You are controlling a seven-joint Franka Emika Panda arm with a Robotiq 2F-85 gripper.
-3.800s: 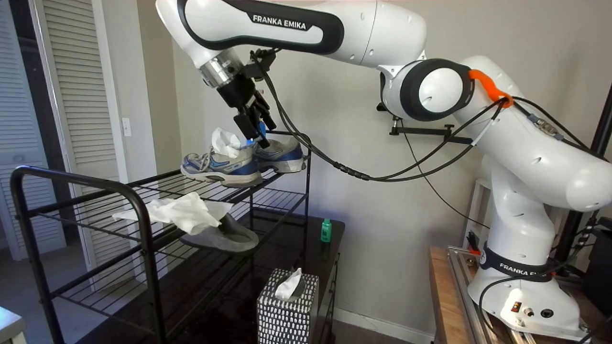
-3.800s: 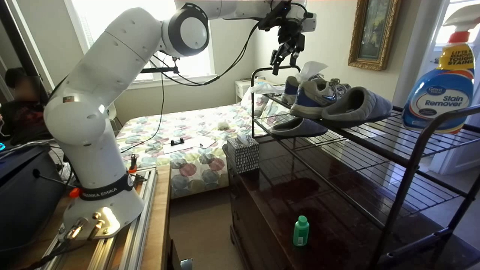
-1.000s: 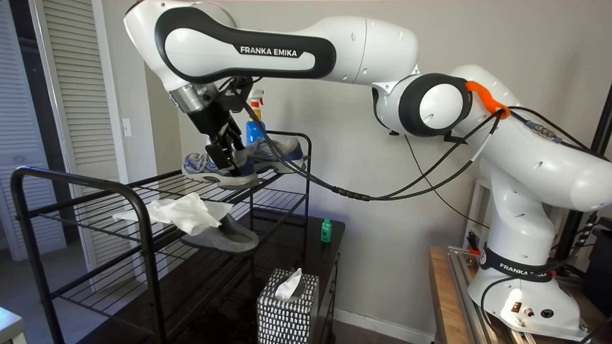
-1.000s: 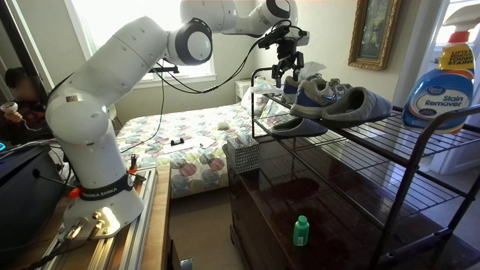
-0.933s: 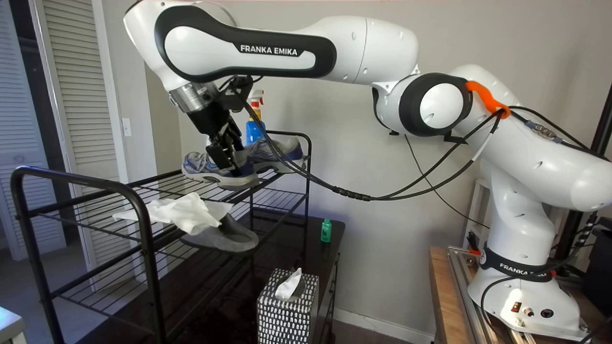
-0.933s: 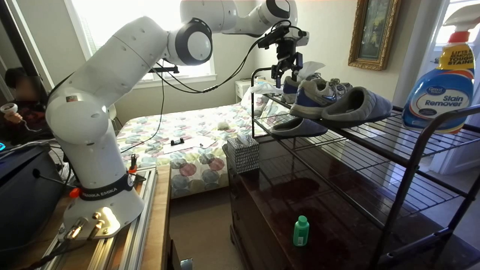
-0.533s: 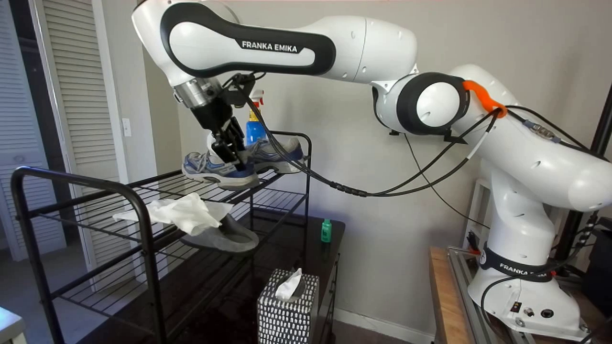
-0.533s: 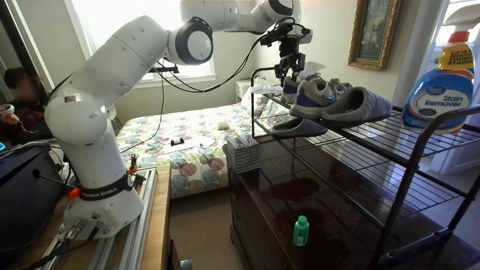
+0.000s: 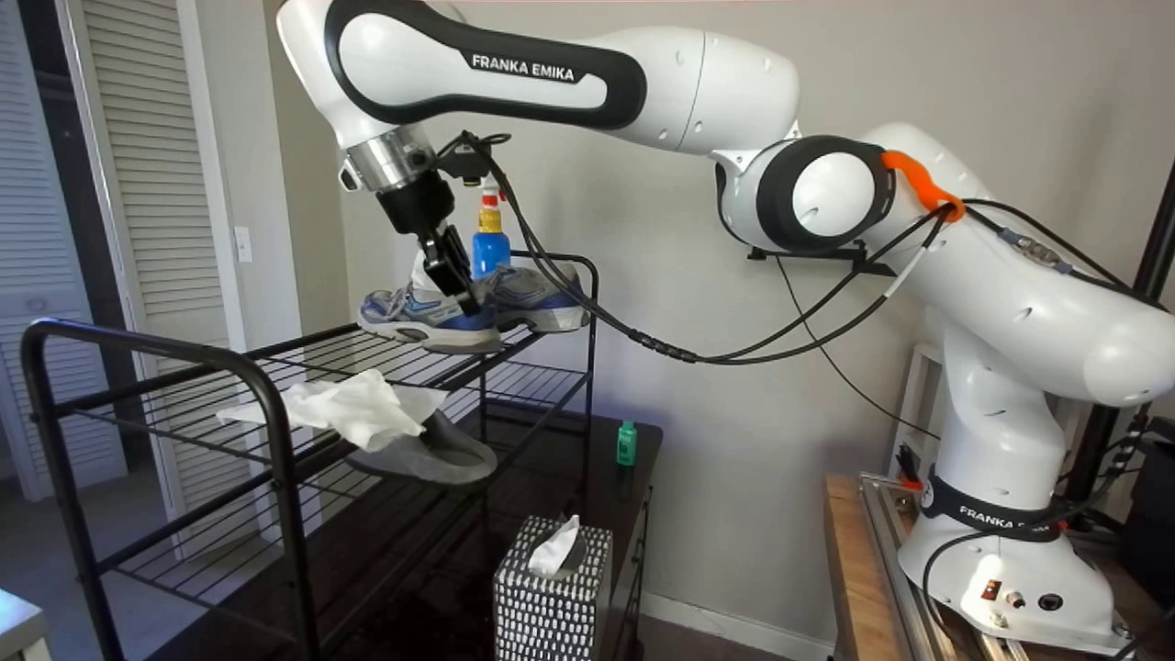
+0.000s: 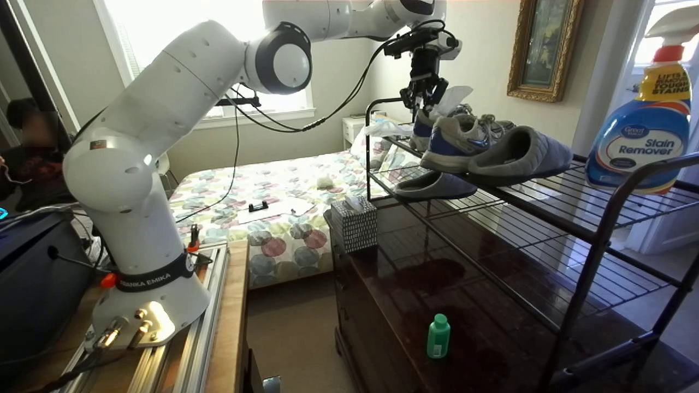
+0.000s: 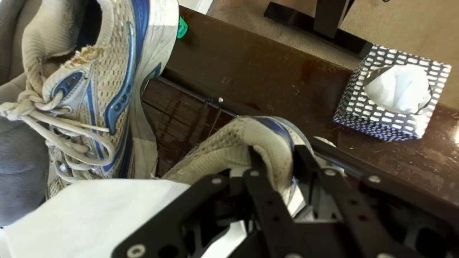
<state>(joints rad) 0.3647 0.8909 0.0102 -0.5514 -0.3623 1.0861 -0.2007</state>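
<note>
At the heel (image 11: 275,157), the narrowly parted jaws grip a sneaker (image 9: 418,318).

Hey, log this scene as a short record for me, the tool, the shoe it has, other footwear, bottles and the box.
Tool: pinching the heel of the held sneaker from inside and outside
Inside held sneaker: white paper, sticking up
Sneaker touching rack: unclear
Other footwear: second sneaker and gray slipper on the rack's top; lower slipper one level down
Bottles: blue spray bottle on the rack; green bottle on the dresser
Box: patterned tissue box on the dresser
</note>
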